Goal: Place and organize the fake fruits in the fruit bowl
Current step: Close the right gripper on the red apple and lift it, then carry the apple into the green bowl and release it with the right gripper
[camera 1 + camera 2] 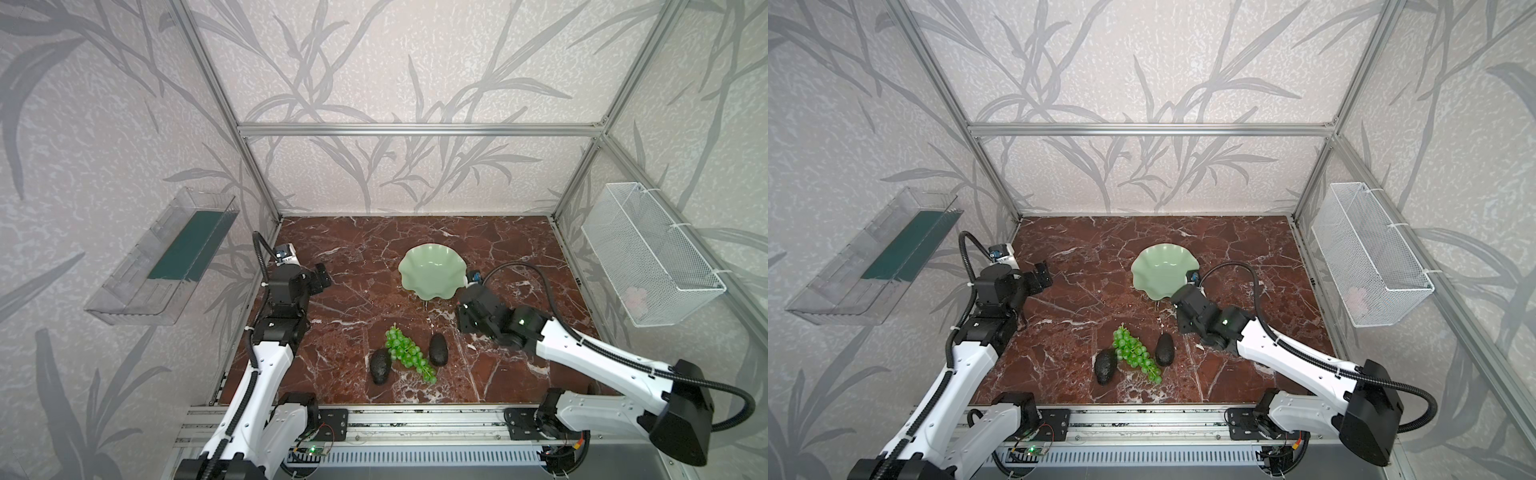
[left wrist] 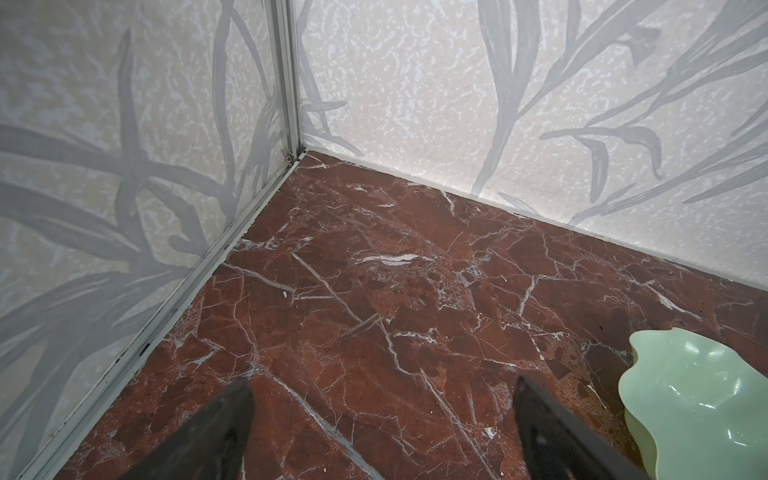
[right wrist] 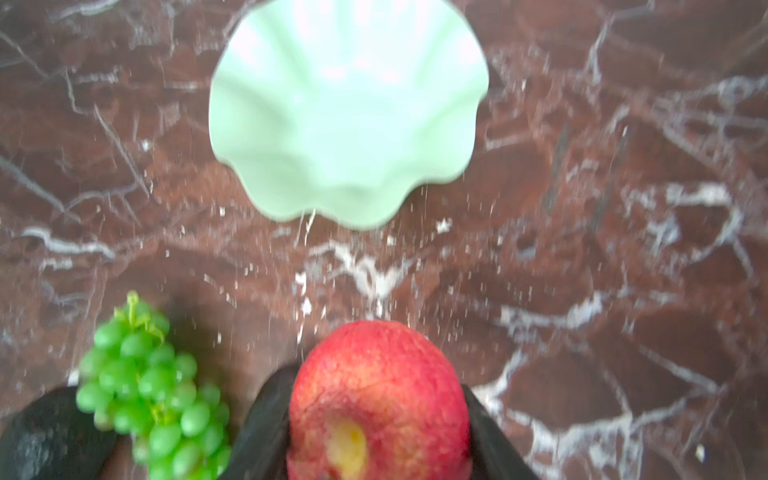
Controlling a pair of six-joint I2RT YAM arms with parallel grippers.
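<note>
We begin with the red-brown, white-veined marble tabletop (image 1: 353,257), which carries everything. Toward its back, right of centre, stands the fruit bowl, a shallow pale green glossy dish with a wavy rim (image 1: 432,270). It is empty.

The left gripper (image 2: 382,380) hangs over bare marble near the left wall, its jaws spread wide and holding nothing.

Nearer the front lies the long bunch of bright green plastic grapes (image 1: 409,353). A dark, bumpy, egg-shaped avocado sits on either side, one (image 1: 380,365) against the bunch and the other (image 1: 438,350) just beside it.

Smallest is the small red apple (image 3: 380,415), seen only in the right wrist view. The right gripper (image 3: 376,378) clamps it between its two fingers, just short of the bowl's near rim. We cannot tell whether it has left the table.

We judge three risks from here:
- **Slipping:** the fingers pinch only the round sides, so a quick swing could squirt the apple out, and the blurred wrist view hints at speed.
- **Rolling out:** released too high, it may roll across the glossy dish and over the low rim.
- **Knocking the dish:** a low approach could catch the scalloped edge and shove or tip the dish.

We also think an apple set dead centre would crowd out the long grapes.
</note>
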